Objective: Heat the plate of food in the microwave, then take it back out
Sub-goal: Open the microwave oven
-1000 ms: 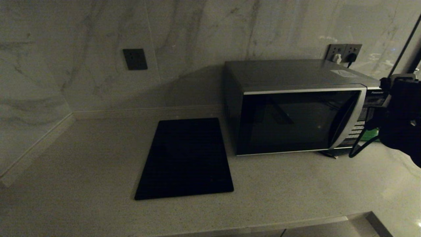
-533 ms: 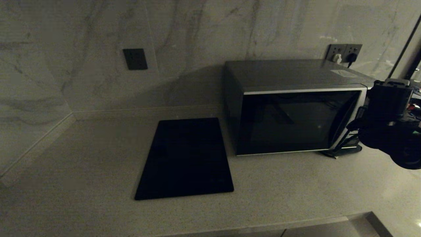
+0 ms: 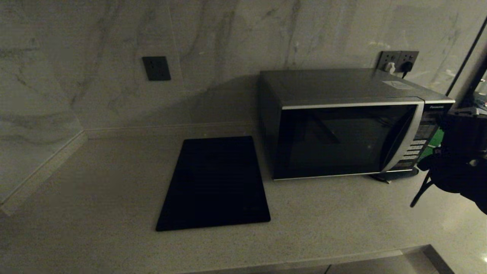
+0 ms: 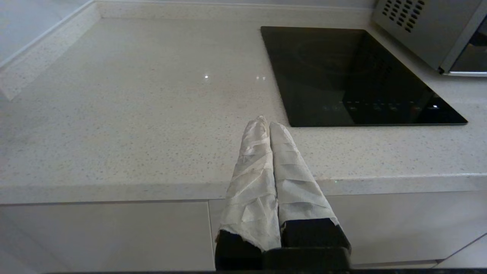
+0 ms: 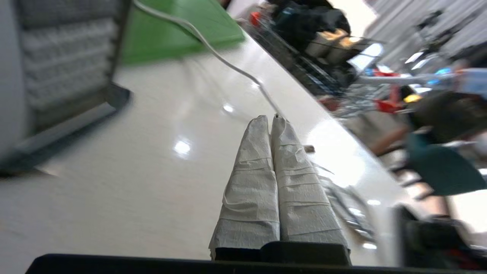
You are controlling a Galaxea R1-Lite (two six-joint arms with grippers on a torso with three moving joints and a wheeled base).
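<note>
The microwave (image 3: 342, 129) stands at the back right of the counter with its dark glass door shut; its corner shows in the left wrist view (image 4: 430, 30) and its lower side in the right wrist view (image 5: 38, 68). The plate of food is not in view anywhere. My right gripper (image 5: 269, 118) is shut and empty, over the counter just right of the microwave's button panel (image 3: 416, 146); in the head view it shows dark at the right edge. My left gripper (image 4: 266, 121) is shut and empty, hanging at the counter's front edge.
A flat black rectangular panel (image 3: 215, 182) lies in the counter left of the microwave. A green board (image 5: 179, 26) and a white cable (image 5: 228, 64) lie right of the microwave. Wall sockets (image 3: 397, 61) sit behind it. Clutter stands beyond the counter's right edge.
Half a second ago my right arm covered the microwave's button panel; it has since drawn back to the right and lower, uncovering the panel. The door stays shut.
</note>
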